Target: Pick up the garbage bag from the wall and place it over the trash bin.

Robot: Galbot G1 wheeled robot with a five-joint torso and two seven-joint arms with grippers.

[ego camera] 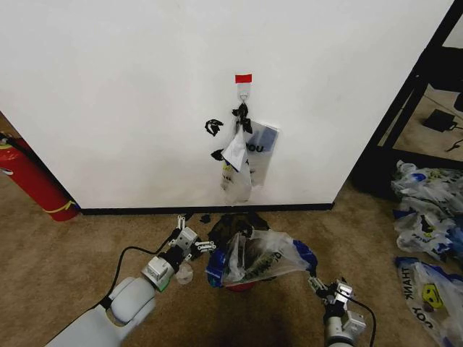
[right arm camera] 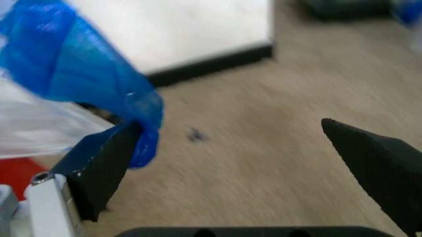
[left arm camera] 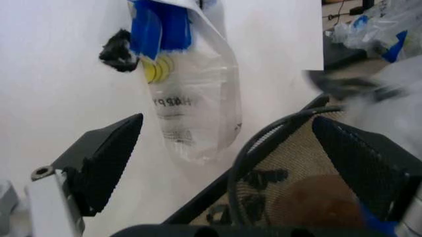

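Now the garbage bag (ego camera: 264,256) drapes the trash bin (ego camera: 233,225) — between both spread hands.

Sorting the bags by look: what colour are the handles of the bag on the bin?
Blue, clearest in the right wrist view on the garbage bag.

The garbage bag (ego camera: 264,256) is clear with blue patches and dark print over the black mesh, red-based trash bin (ego camera: 239,283).

The head view looks down at the wall (ego camera: 145,87), while both low, close wrist views share it.
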